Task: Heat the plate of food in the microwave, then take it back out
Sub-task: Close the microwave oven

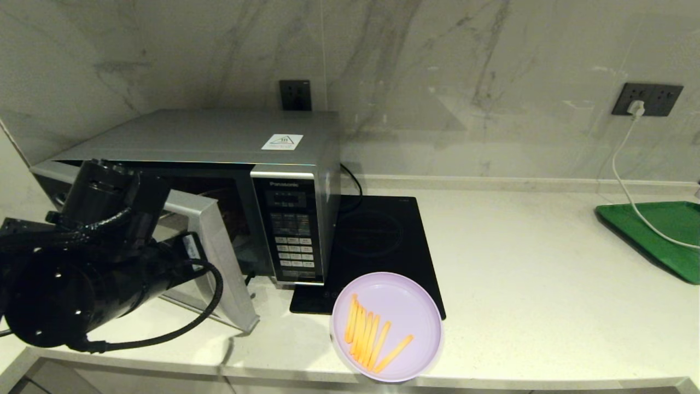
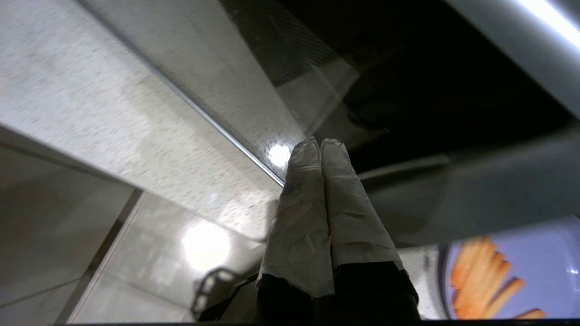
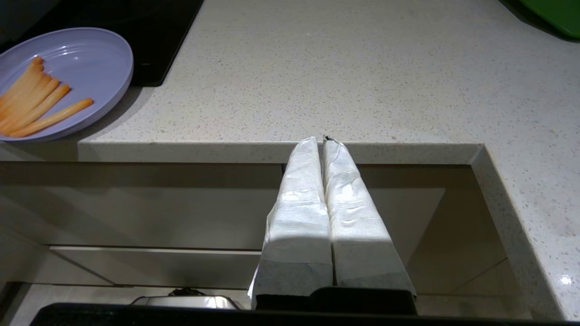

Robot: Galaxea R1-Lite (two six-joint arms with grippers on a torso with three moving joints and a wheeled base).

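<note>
Meanwhile plate of food point(image 1: 407, 298) sits at counter's front edge, half on the cooktop point(image 1: 377, 241), beside the microwave point(image 1: 219, 164); likely light, stiff, slick, so pinch the low rim; left gripper point(image 2: 321, 144) and right gripper point(image 3: 322, 140) both closed, empty.

plate of food point(image 1: 387, 326) right of microwave point(image 1: 219, 180)

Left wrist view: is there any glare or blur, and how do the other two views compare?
Left wrist view: the speckled counter and silver-grey microwave's dark glass door are smeared, with bright glare spots beside the shut left gripper. Head view: evenly lit, sharp on the round lilac plate of fries. Right wrist view: crisp; shadow falls across the base of the shut right gripper.
</note>
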